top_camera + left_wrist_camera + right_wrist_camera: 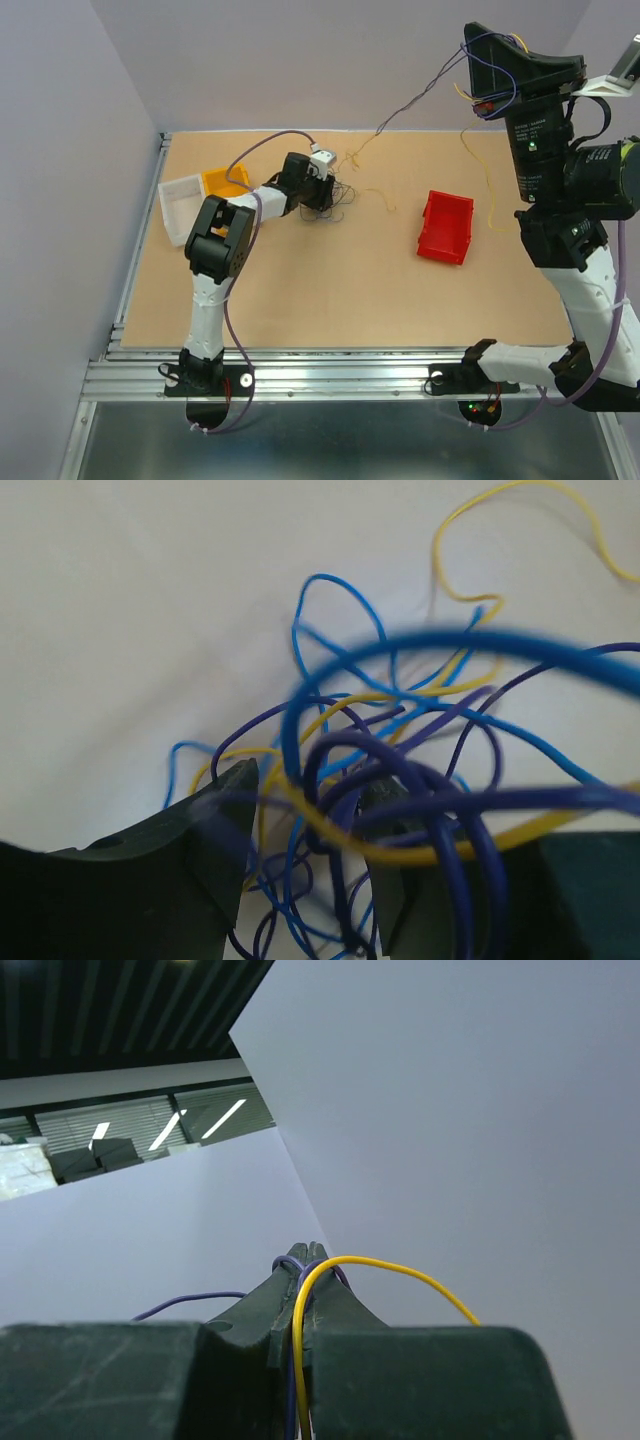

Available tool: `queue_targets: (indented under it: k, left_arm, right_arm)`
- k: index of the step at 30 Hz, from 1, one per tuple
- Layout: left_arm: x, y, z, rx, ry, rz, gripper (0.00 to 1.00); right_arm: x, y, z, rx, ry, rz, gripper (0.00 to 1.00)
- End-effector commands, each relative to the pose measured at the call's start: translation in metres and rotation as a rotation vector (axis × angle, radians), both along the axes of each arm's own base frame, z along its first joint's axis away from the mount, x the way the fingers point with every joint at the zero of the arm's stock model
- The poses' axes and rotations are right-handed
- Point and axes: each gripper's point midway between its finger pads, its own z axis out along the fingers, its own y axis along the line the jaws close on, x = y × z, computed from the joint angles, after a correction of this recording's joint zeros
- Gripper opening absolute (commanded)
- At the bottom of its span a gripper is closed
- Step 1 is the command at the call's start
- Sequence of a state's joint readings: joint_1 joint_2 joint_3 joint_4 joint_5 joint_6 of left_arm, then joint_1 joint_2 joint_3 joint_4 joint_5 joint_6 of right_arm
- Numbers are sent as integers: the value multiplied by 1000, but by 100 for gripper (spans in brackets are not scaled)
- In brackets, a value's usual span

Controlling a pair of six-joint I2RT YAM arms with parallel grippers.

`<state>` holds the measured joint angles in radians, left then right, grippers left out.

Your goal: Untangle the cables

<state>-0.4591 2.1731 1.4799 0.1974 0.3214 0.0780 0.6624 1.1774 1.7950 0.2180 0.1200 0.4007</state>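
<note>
The cables (340, 200) lie as a loose tangle of thin blue, purple and yellow strands at the back middle of the table. My left gripper (326, 193) is lowered into this tangle. In the left wrist view its jaws (315, 780) stand apart, with several cables (400, 730) running between and across the fingers (225, 825). My right gripper (475, 40) is raised high at the right. It is shut on a yellow strand (400, 1272) and a purple strand (190, 1300). Those strands (420, 95) stretch through the air down to the tangle.
A red bin (446, 227) sits right of centre on the table. A yellow bin (225, 181) and a white tray (183, 205) lie at the back left, beside the left arm's elbow. A loose yellow strand (487, 180) hangs near the right arm.
</note>
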Motion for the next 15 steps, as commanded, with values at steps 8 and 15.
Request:
queue_targets:
  k: [8, 15]
  left_arm:
    - [0, 21, 83, -135, -81, 33, 64]
    - [-38, 27, 146, -215, -242, -38, 83]
  right_arm:
    - [-14, -23, -6, 102, -36, -26, 0]
    - [3, -20, -49, 79, 55, -56, 0]
